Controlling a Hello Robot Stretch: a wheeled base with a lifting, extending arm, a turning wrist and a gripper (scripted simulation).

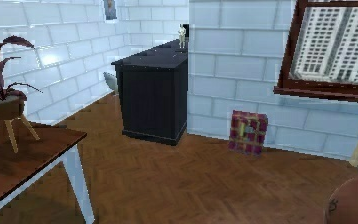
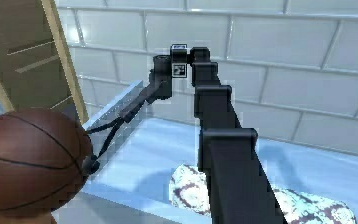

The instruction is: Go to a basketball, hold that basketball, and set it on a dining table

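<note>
my tool (image 2: 91, 150) | lower left of frame, tips by round brown-orange seamed basketball (image 2: 32, 160) | i'm grasping it

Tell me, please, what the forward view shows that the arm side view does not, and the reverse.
Forward view: a dark cabinet with a small figure on top, a potted plant on a brown-topped table, a window, and a red checked box by the wall.
Arm side view: the arm, the gripper, a wooden door, and a pale blue surface with patterned cloth.
Both: the pale block wall and, probably, the basketball, seen as a brown curve at the forward view's lower right corner.
</note>
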